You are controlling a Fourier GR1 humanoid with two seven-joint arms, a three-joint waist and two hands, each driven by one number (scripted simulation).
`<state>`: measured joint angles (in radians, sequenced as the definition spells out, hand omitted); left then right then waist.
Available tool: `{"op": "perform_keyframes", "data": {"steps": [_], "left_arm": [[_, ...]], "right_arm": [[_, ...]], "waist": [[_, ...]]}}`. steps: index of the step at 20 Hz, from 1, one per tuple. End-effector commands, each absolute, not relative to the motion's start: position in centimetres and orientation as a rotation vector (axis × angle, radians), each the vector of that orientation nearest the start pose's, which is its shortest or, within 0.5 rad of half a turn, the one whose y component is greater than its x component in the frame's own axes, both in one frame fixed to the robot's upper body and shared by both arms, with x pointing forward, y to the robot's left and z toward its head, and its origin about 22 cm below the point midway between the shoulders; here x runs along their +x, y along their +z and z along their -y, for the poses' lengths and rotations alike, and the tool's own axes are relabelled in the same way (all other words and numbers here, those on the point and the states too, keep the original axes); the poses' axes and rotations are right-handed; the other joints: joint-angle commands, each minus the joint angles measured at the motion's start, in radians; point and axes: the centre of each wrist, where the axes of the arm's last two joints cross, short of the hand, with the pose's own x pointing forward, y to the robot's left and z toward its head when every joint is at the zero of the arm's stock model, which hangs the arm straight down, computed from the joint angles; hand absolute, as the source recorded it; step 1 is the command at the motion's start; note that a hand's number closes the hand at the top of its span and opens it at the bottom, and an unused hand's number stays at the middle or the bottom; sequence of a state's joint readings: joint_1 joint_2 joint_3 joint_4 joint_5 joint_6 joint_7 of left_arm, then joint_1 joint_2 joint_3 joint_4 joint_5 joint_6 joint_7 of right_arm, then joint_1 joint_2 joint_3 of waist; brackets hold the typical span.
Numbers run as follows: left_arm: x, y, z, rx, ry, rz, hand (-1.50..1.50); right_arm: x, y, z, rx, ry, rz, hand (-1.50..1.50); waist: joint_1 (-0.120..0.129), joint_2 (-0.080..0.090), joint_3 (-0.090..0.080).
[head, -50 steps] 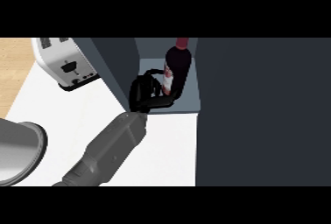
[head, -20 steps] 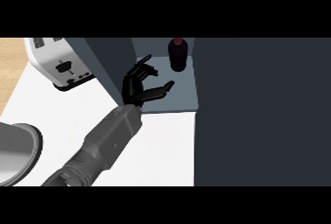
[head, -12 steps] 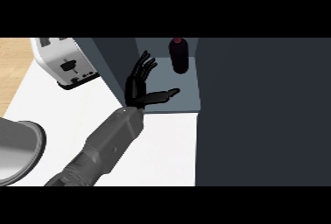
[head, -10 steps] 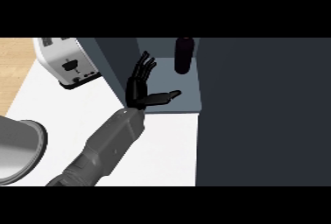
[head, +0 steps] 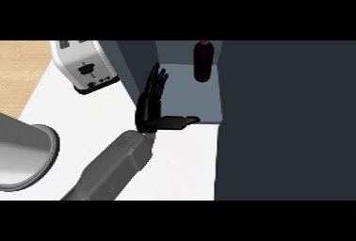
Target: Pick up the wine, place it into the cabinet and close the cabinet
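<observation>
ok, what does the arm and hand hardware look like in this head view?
One arm shows: a smooth grey forearm, boxy and tapering to the wrist, ending in a glossy black hand with slim segmented fingers and a thumb. No cables, markings or sleeve visible.

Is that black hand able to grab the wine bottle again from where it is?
Probably yes. The hand is open just left of the cabinet shelf, and nothing stands between it and the wine bottle at the back.
</observation>
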<state>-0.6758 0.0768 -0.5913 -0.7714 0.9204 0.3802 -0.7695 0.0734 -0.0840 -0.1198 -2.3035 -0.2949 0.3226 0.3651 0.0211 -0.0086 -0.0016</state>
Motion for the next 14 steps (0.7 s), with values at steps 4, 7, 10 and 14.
{"op": "perform_keyframes", "data": {"steps": [4,7,10,14], "left_arm": [[28.7,0.8,-10.7,-0.358,0.097,1.851,-1.50],[25.3,1.7,-11.3,-0.370,0.100,1.857,-1.50],[22.4,3.9,-12.5,-0.381,0.114,1.851,-1.50],[21.1,4.2,-13.2,-0.379,0.112,1.851,-1.50]], "right_arm": [[17.2,16.7,24.7,0.229,0.270,1.903,-1.50],[16.4,16.0,24.8,0.253,0.247,1.890,-1.50],[17.4,15.7,25.1,0.228,0.260,1.891,-1.50],[16.8,16.3,24.6,0.244,0.295,1.907,-1.50]], "waist": [[0.006,-0.001,0.002],[-0.004,0.001,0.002],[-0.003,0.002,0.002],[-0.019,0.007,0.002]]}}
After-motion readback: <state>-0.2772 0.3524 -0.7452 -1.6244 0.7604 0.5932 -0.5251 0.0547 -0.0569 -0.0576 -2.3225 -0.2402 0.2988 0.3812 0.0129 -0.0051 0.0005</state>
